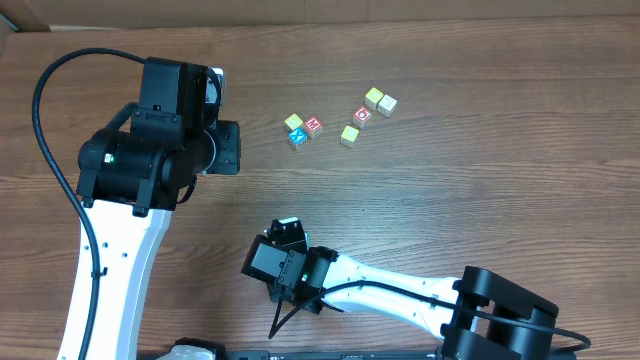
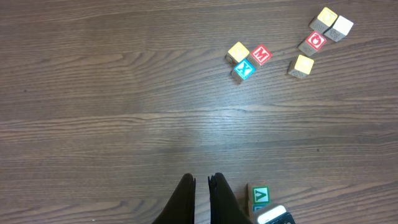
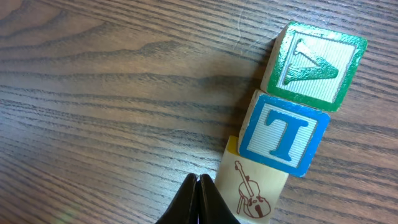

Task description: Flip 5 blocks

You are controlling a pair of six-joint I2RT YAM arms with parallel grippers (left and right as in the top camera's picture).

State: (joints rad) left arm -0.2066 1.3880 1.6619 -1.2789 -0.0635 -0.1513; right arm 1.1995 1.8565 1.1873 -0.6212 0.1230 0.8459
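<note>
Anchor: blue-framed wooden cube with the letter T point(image 3: 283, 134), touching a green-framed wooden V cube point(image 3: 314, 62) on one side and a cream wooden cube with a violin picture point(image 3: 252, 183) on the other, in one row on the brown wood-grain surface point(image 3: 93, 93). Right claw point(image 3: 199, 186) pressed together, empty, tips just beside the violin cube. Left claw point(image 2: 201, 186) likewise together, empty, off to the side of the T cube. Well apart from the T cube, seven more small painted wooden cubes point(image 1: 313, 125) in two loose clusters. Probably light, stiff, sturdy, apt to skid when nudged; best pinched across two opposite side faces. No container in view.
</note>
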